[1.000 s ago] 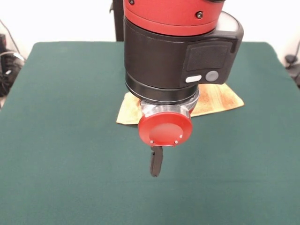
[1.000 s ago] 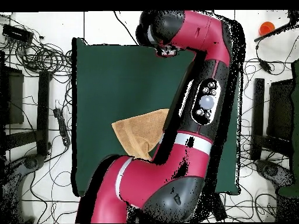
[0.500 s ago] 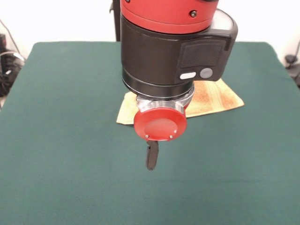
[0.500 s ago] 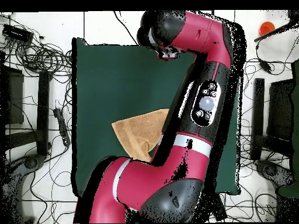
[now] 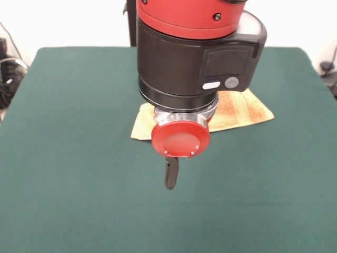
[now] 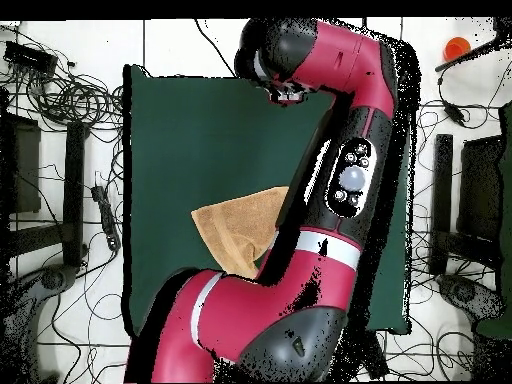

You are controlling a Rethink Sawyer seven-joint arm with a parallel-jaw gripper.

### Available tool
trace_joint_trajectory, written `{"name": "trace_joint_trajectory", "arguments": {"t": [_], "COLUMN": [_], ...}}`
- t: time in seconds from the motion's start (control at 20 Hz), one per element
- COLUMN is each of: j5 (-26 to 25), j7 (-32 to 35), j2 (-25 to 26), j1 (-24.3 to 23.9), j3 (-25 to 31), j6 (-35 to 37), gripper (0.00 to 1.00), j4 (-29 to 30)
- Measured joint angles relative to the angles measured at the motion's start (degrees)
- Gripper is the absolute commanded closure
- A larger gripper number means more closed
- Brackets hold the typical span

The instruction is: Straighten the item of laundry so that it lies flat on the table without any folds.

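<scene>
Front view. One towel [image 5: 239, 108], one arm [image 5: 197, 50] and one bench [image 5: 73, 158] are visible. Green cloth, plain and dark, covers the whole rectangular bench; behind it stands a pale wall, and dark cables lie on the floor at both side edges. The towel is golden tan-orange with a fluffy pile, and a smoother woven band runs near its right edge. It lies on the bench near the middle, largely hidden behind the arm's black cylindrical housing, so that only one corner on the left and a wider part on the right show. A round red cap sits below the housing, and beneath it a single dark, narrow piece of the jaws [image 5: 169, 174] hangs over bare green cloth, in front of the towel and apart from it. Whether the jaws are open or closed cannot be told.

Overhead view. One towel [image 6: 232, 230] lies on the bench [image 6: 180, 130], toward the side nearer the robot's base, with its right part hidden under the arm [image 6: 345, 180]. Its visible outline is irregular, with one corner pointing left. The glossy red and black arm bends across the bench's right half. Around the bench the floor is pale and strewn with many black cables; dark equipment stands at left and right, and one orange round object [image 6: 457, 47] lies at upper right.
</scene>
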Motion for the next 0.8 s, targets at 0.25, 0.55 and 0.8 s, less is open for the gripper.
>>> {"name": "trace_joint_trajectory", "arguments": {"t": [0.25, 0.55, 0.8], "j5": [0.0, -0.1, -0.1], "j7": [0.0, 0.0, 0.0], "j2": [0.0, -0.1, -0.6], "j1": [0.6, 1.1, 1.3], "j3": [0.0, 0.0, 0.0], "j6": [0.0, 0.0, 0.0], "gripper": [0.00, 0.00, 0.00], "j4": [0.6, 1.2, 1.7]}}
